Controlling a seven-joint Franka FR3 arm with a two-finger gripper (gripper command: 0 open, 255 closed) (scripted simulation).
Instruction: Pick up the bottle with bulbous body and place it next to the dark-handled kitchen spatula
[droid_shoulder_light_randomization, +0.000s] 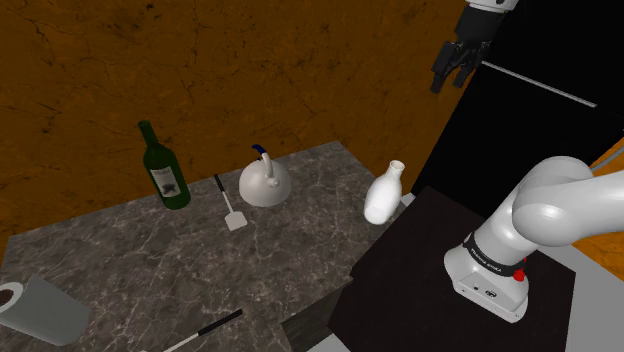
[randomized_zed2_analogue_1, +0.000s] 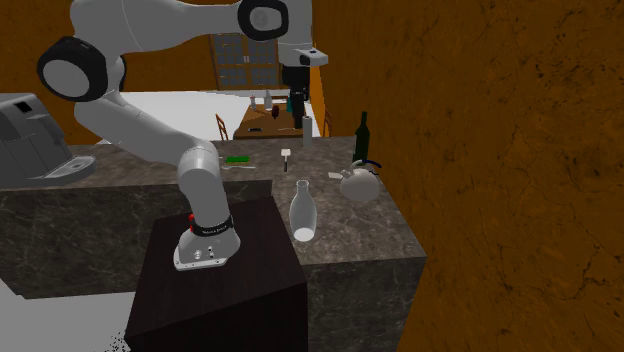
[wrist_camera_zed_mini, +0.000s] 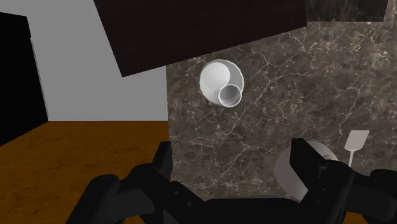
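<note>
In the shoulder view, a white kettle (droid_shoulder_light_randomization: 265, 183) sits on the marble counter (droid_shoulder_light_randomization: 120, 260). The white bottle (droid_shoulder_light_randomization: 385, 194) stands upright to the right of the kettle, near the counter's edge and just beside the dark stand (droid_shoulder_light_randomization: 420, 290). The spatula (droid_shoulder_light_randomization: 230, 206) lies flat just to the left of the kettle, and a green bottle (droid_shoulder_light_randomization: 163, 165) stands beyond it. The gripper (droid_shoulder_light_randomization: 452, 70) hangs high above and to the right of the kettle, well apart from everything on the counter. Far from the kettle, a grey paper towel roll is cut off by the picture's edge, and we cannot make out the head of a thin utensil (droid_shoulder_light_randomization: 205, 330).

In the second exterior view, the bottle stands nearer the camera than the kettle. The spatula behind the kettle is too small for us to read.

In the wrist view, we see the fingers (wrist_camera_zed_mini: 162, 162) spread apart with nothing between them. The bottle shows from above, beyond the fingertips. One finger hides half of the kettle, and of the spatula we see only the pale blade beside the kettle.
</note>
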